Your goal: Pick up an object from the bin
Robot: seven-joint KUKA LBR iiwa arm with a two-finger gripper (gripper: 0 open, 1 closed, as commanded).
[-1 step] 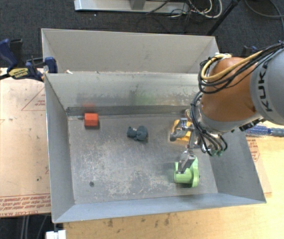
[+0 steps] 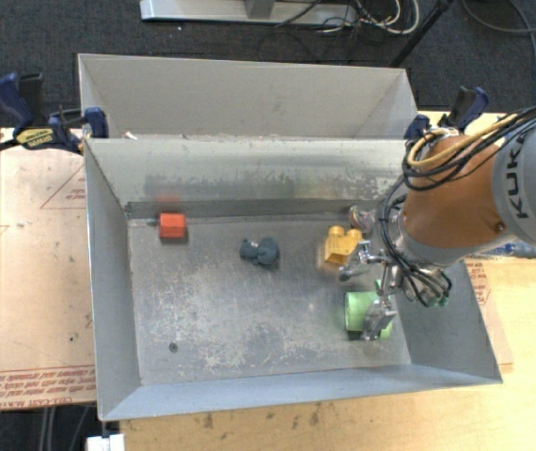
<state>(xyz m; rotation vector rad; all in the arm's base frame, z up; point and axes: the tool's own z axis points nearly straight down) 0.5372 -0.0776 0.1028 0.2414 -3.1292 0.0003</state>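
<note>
At right, the end effector (image 2: 377, 325) overhangs a green block (image 2: 356, 309).

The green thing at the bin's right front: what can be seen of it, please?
The green block is small, bright green and roughly box-shaped; its material cannot be told. It lies on the bin floor, apart from the yellow thing behind it. The gripper hangs over its right side and hides that part; whether they touch is unclear.
</note>
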